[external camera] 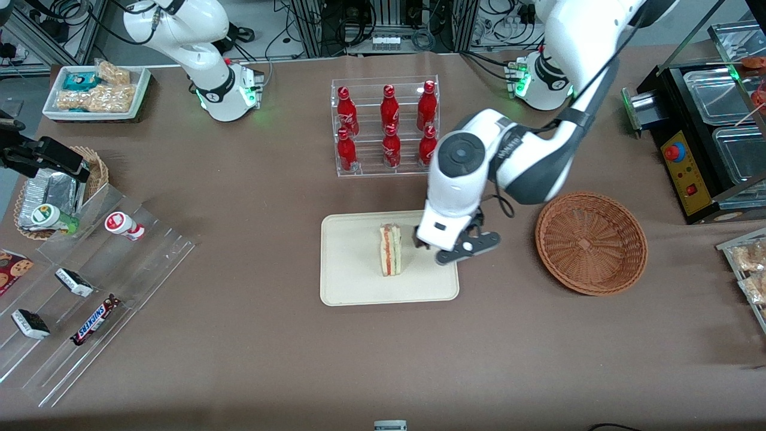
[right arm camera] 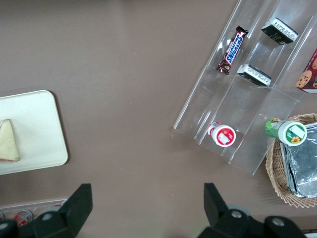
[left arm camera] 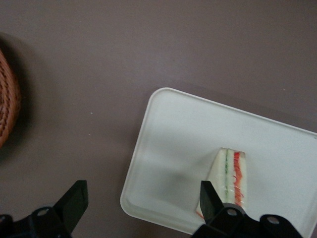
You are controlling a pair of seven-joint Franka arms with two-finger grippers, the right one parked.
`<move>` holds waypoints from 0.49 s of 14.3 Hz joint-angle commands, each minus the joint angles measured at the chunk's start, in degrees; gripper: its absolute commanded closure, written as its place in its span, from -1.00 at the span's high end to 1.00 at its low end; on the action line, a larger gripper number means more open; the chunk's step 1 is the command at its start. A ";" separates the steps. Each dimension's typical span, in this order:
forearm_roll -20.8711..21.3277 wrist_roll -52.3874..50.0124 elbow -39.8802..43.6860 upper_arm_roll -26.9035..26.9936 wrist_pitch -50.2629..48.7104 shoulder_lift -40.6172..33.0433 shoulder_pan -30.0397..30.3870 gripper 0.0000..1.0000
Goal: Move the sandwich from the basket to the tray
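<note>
Sandwich still on the tray; hand open, basket empty.

Near to far: sandwich (external camera: 390, 249) stands on its edge on the cream tray (external camera: 353, 281), filling stripe up, nothing gripping it. Hand (external camera: 444, 247) hovers at its 3 o'clock over the tray rim, fingers (left arm camera: 74, 198) spread wide apart. Wicker basket (external camera: 591, 242) sits empty on the table (external camera: 251, 359). Judged: sandwich not yet picked up.

Your gripper (external camera: 422, 244), fingers spread, hangs over the tray (external camera: 353, 287) edge; the sandwich (external camera: 390, 249) stands beside it.
</note>
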 commanded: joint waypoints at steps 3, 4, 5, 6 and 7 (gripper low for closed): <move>-1.83 9.23 -8.33 -0.23 -2.35 -8.83 8.99 1.00; -2.02 10.80 -8.68 -0.23 -3.32 -9.97 10.22 1.00; -2.02 12.91 -9.21 -0.23 -4.81 -10.93 10.93 1.00; -2.28 14.67 -9.73 -0.23 -5.95 -11.99 11.64 1.00; -3.68 16.34 -10.61 -0.15 -6.31 -13.30 12.51 1.00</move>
